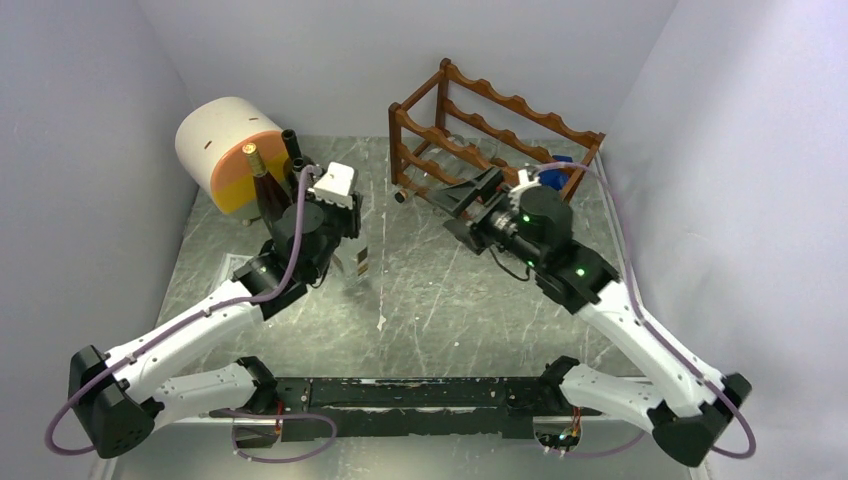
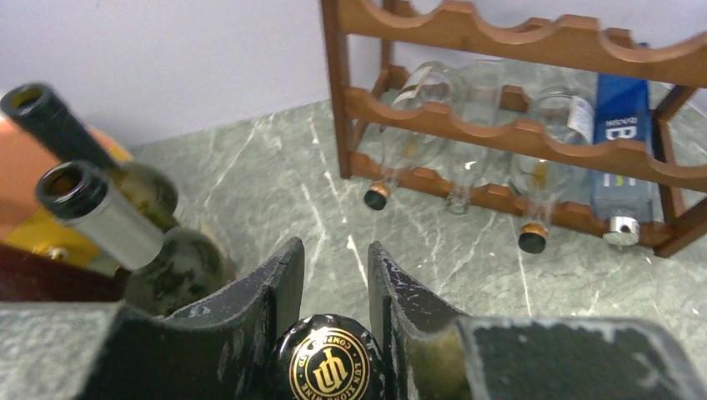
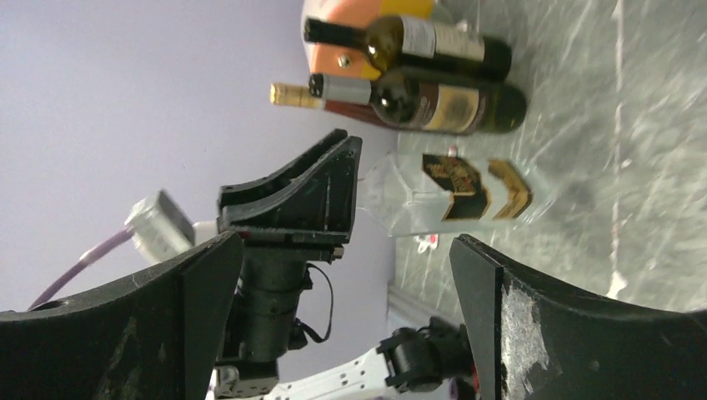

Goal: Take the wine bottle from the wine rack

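With left gripper (image 2: 335,250) clamped on bottle (image 1: 355,263) neck, settle base flat on table (image 1: 430,300), 8 o'clock from rack (image 2: 517,37), before letting go; keep right gripper (image 3: 346,240), spread wide, clear.

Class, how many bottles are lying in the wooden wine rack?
4, along the bottom tier of the wine rack: left clear bottle, middle clear bottle, right clear bottle, then the blue bottle at the right end. The rack is partly cropped; more may be hidden.
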